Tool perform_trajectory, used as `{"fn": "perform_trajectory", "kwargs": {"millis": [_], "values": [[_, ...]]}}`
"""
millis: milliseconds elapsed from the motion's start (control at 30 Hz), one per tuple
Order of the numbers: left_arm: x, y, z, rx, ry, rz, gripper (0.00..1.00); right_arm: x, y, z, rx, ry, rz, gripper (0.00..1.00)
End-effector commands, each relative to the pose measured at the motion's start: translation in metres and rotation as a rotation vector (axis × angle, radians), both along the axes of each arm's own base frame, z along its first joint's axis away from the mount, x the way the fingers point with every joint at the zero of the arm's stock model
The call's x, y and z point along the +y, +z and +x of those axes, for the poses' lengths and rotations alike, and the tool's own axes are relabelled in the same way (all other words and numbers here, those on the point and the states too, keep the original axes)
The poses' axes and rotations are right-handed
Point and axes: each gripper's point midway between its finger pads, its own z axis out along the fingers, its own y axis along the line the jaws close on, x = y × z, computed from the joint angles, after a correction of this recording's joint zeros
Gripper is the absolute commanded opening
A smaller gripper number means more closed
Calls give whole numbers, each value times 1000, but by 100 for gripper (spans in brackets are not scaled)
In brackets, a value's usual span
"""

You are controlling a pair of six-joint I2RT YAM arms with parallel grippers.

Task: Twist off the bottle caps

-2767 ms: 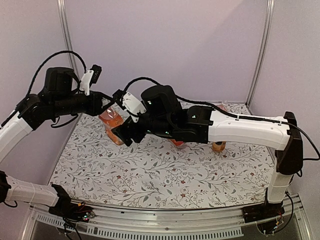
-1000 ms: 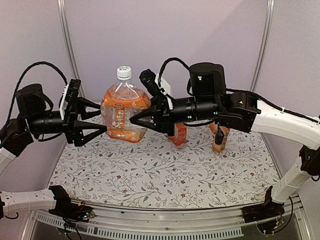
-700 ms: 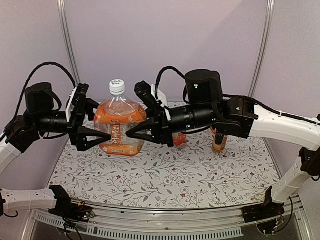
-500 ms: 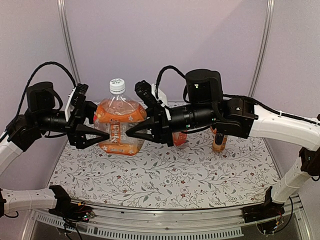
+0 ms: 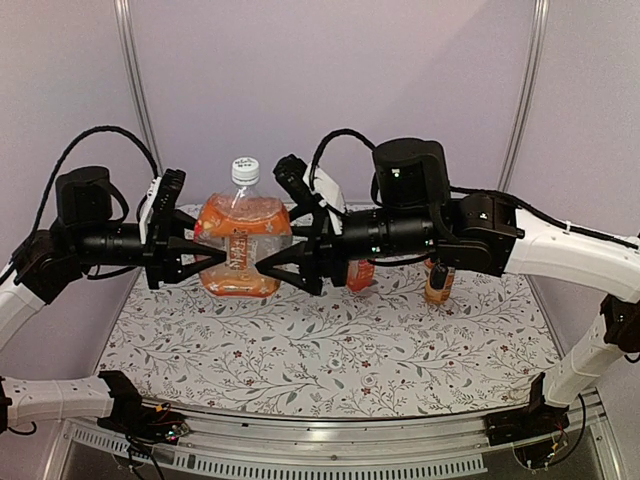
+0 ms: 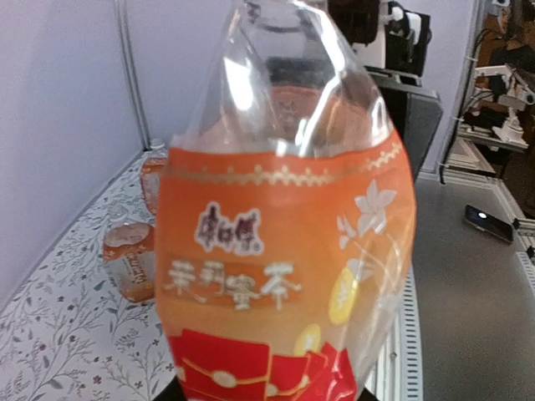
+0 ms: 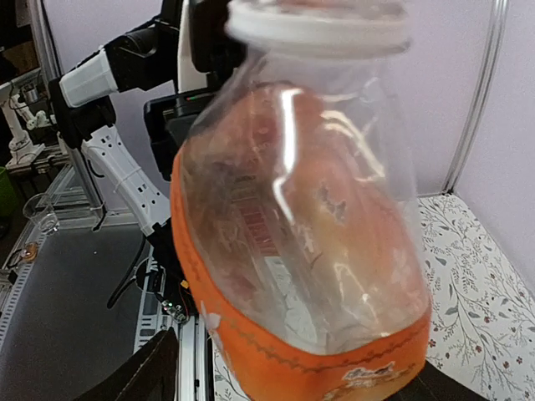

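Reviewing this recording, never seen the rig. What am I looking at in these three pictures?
Two robot arms are bolted at a table's near edge. One picture comes from a fixed camera above and behind them. The other two come from a camera on each wrist. The left gripper looks closed on a big bottle of orange drink, with its white cap on. The right gripper is open around the bottle's other side. Smaller bottles sit on the flowered table.

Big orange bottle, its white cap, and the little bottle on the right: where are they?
Big clear plastic bottle with orange label (image 5: 240, 262): top view, label middle.
Small round white plastic cap (image 5: 245, 171): top view, cap's side.
Little orange bottle (image 5: 434, 292): top view, bottom part.
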Motion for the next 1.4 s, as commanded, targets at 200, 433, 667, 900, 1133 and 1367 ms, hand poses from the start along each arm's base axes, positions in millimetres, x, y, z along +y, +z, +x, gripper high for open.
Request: {"fn": "perform_trajectory", "kwargs": {"millis": [200,433,667,900,1133,1367], "values": [[52,-42,97,-612,546,534,17,-44,55,75,214,-576,44,72],[51,-45,101,-665,577,590,17,-18,24,88,315,-641,-78,68],[46,-47,97,-673,550,585,17,-8,14,89,353,-612,-108,62],[43,-48,94,-676,532,576,16,3,4,93,396,-563,-117,42],[40,-50,91,-674,517,570,16,5,5,98,400,-558,-103,33],[35,-44,85,-595,512,487,15,16,-3,78,414,-416,-153,0]]}}
